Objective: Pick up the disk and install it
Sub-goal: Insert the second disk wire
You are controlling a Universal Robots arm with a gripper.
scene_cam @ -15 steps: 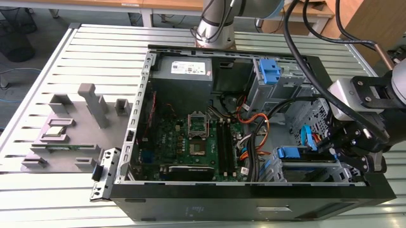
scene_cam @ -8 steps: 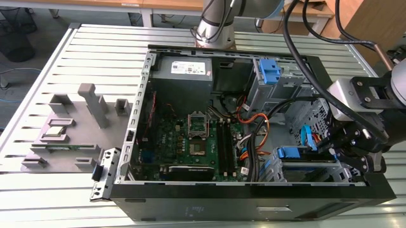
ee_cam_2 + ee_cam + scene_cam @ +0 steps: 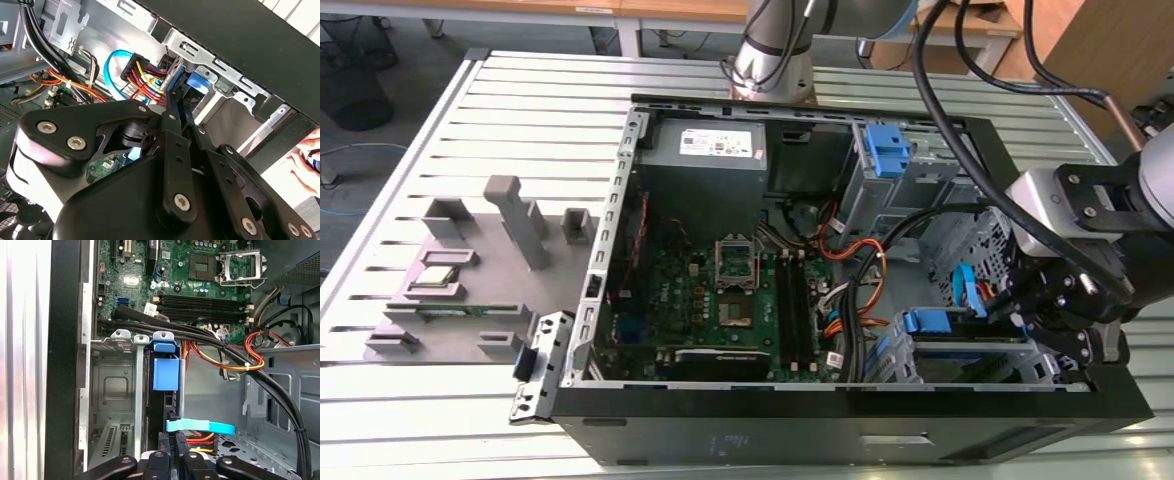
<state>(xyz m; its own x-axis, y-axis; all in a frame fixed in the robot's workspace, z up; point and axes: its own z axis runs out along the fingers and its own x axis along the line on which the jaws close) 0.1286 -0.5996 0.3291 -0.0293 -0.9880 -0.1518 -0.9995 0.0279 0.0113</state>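
Note:
The disk stands on edge in the drive bay (image 3: 112, 385) at the case's front corner, on the exterior view's right. Its blue side rail (image 3: 165, 372) (image 3: 200, 82) (image 3: 937, 322) shows at the bay's mouth, with the drive's dark edge (image 3: 160, 410) below it. My gripper (image 3: 174, 446) (image 3: 177, 102) (image 3: 1014, 310) reaches into the case at the disk's cable end. Its black fingers (image 3: 170, 125) lie close together on the drive's thin edge. A light blue data cable (image 3: 200, 427) and a bundle of coloured power wires (image 3: 142, 75) sit right beside the fingertips.
The open black computer case (image 3: 854, 430) lies on a slatted metal table (image 3: 520, 110). Inside are the motherboard (image 3: 720, 300), a grey power supply (image 3: 707, 150) and a second blue caddy (image 3: 887, 150). A grey parts fixture (image 3: 467, 270) stands to the exterior view's left. A person's hand (image 3: 307, 165) rests outside the case.

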